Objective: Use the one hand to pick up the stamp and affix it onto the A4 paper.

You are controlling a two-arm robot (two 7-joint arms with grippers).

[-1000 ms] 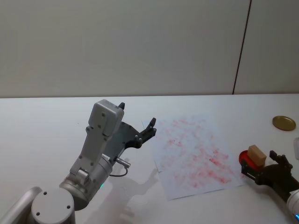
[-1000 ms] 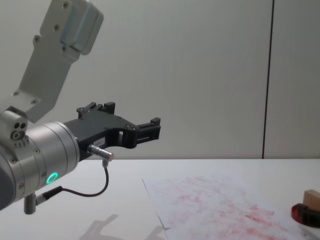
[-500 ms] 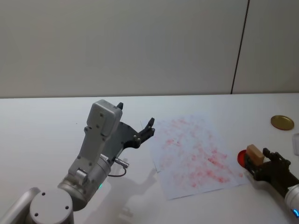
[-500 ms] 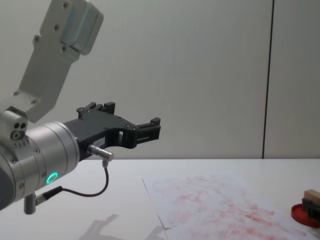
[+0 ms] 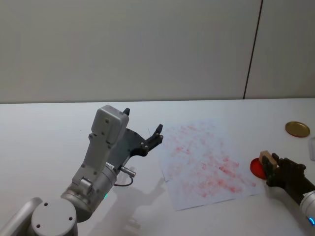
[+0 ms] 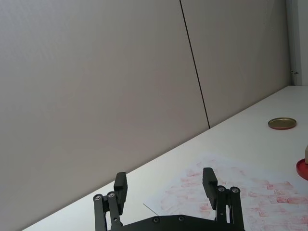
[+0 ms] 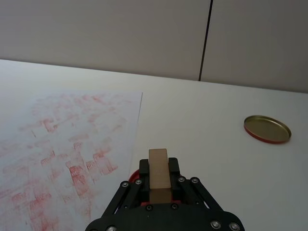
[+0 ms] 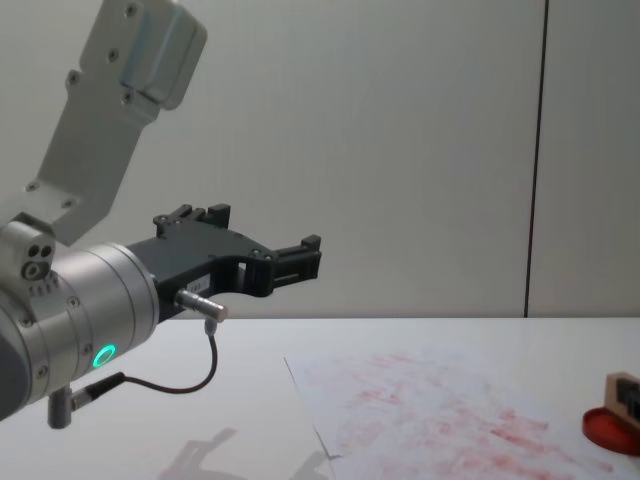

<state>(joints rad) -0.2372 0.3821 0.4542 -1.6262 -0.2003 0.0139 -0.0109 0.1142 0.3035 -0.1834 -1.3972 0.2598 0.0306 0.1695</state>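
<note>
My right gripper [image 5: 269, 166] is shut on the stamp [image 5: 268, 162], a small tan wooden block, at the right edge of the A4 paper [image 5: 204, 161]. The right wrist view has the stamp [image 7: 159, 173] upright between the black jaws of the right gripper [image 7: 159, 180], just over the red ink pad [image 7: 136, 173], with the smeared paper [image 7: 62, 144] to one side. From the chest, the stamp [image 8: 622, 390] and right gripper [image 8: 630, 402] sit at the right edge above the ink pad [image 8: 606, 428]. My left gripper [image 5: 143, 132] hangs open in the air, left of the paper.
A red ink pad [image 5: 257, 167] lies on the white table [image 5: 44, 137] beside the paper's right edge. Farther right lies a round gold lid [image 5: 297, 129]. The big silver left arm [image 5: 101, 162] stands over the table's left half.
The right gripper has closed on the stamp. The left arm has not moved.
</note>
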